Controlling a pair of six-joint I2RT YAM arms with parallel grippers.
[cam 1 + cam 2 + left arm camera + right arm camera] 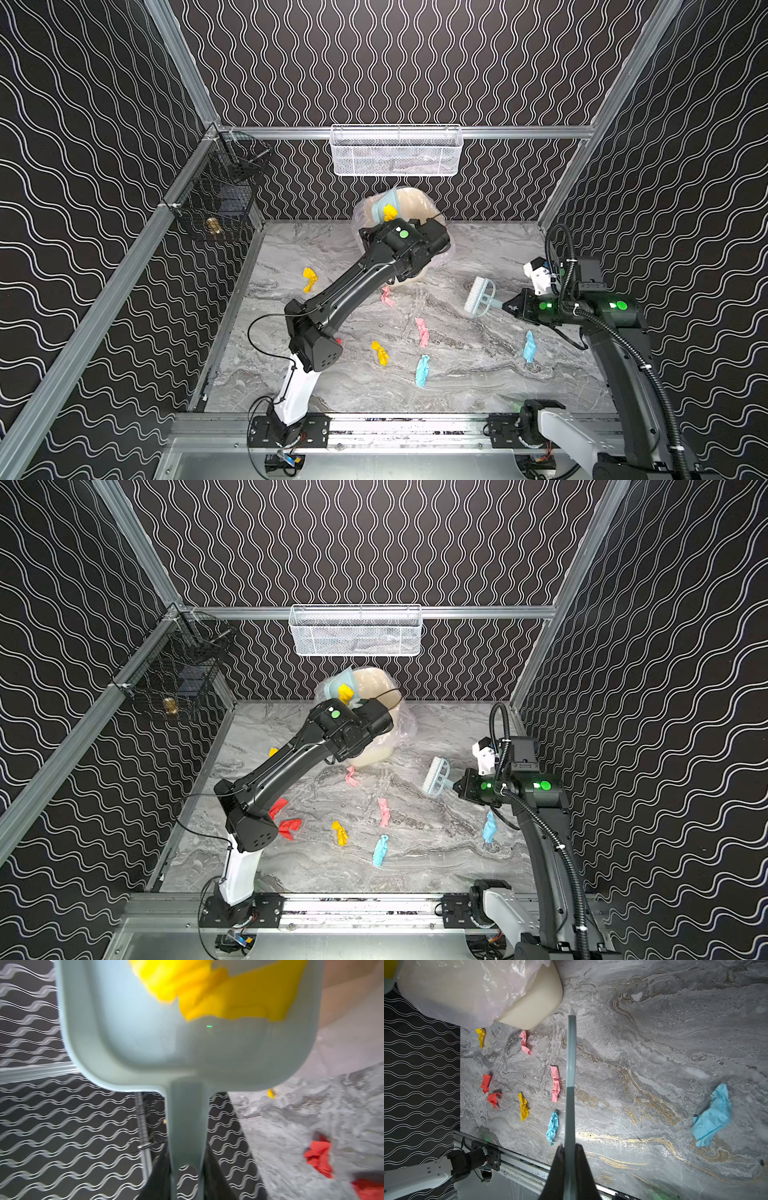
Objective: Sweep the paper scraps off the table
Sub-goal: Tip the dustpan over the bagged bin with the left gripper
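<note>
While most scraps [556, 1084] lie scattered across the table [478, 374], one yellow scrap [228, 997] sits in the dustpan [135, 1043]. Your left gripper [187, 1169] clamps the dustpan's handle and tilts it over the lined bin [529, 1007]. Your right gripper [570, 1151] is closed on the brush [478, 297], well right of the bin. This looks like the emptying step. Next, tip steeper, then lower the dustpan beside another scrap.
</note>
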